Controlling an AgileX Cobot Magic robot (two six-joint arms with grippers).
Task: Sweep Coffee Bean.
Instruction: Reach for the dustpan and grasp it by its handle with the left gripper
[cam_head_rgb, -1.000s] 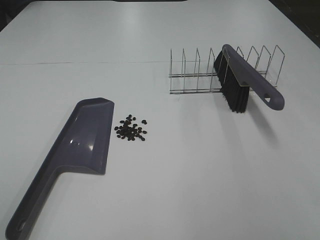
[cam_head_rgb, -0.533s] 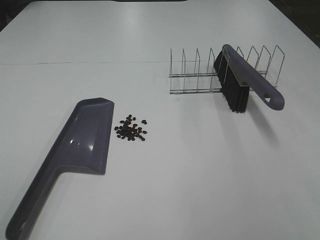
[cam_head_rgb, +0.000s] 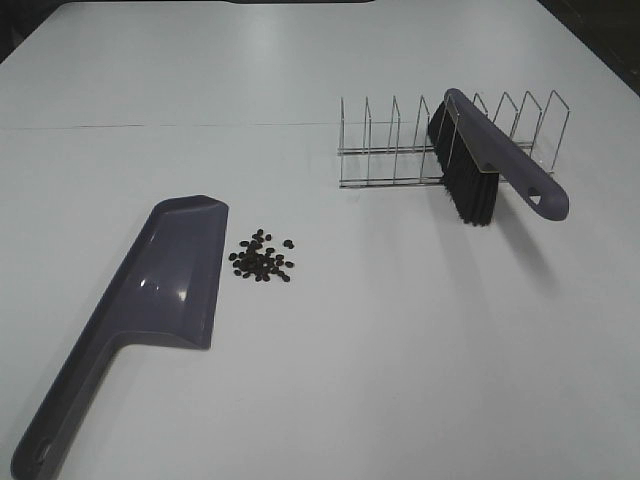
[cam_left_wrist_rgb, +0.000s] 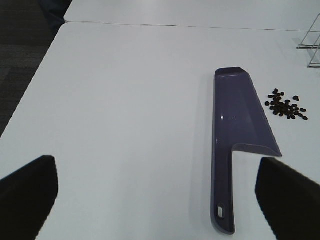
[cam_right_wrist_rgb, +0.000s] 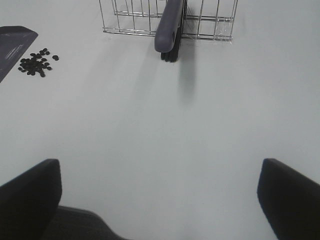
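Black left tool (cam_left_wrist_rgb: 157, 200): wide open, empty | right tool (cam_right_wrist_rgb: 160, 200): wide open, empty

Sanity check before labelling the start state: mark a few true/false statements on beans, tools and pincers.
1. The coffee beans lie in a small pile on the table beside the dustpan, none inside it. True.
2. The brush lies flat on the table next to the beans. False: it is propped in the wire rack, bristles down, well away from the pile.
3. The left pincer is shut on the dustpan handle. False: it is open and is not touching the dustpan.
4. The right pincer is open and holds nothing. True.
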